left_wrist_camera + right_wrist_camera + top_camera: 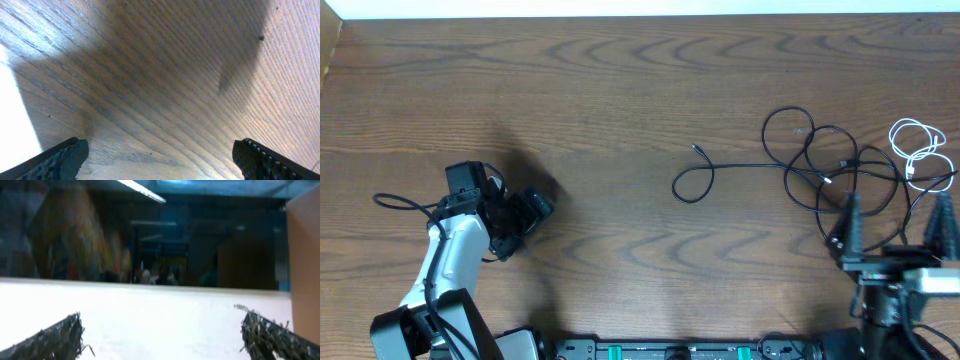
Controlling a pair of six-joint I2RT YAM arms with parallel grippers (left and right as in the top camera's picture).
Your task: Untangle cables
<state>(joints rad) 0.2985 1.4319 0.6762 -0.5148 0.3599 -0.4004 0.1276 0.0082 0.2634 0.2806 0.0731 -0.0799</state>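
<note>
cables (840, 165) lie at the right end of the wooden table (620, 90): thin black cords in overlapping loops, with one tail running left to a small loop and a plug end. one white cord (918, 150) coils just beside them; the black ones overlap too much to count. of the two grippers, the right gripper (898, 215) is raised high above the table, fingers spread wide, holding nothing. the left gripper (525, 218), well apart, gapes over bare wood.

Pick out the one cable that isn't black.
The white cable, coiled in small loops at the far right of the overhead view, just right of the tangled black cables. Every other cord there is black.
</note>
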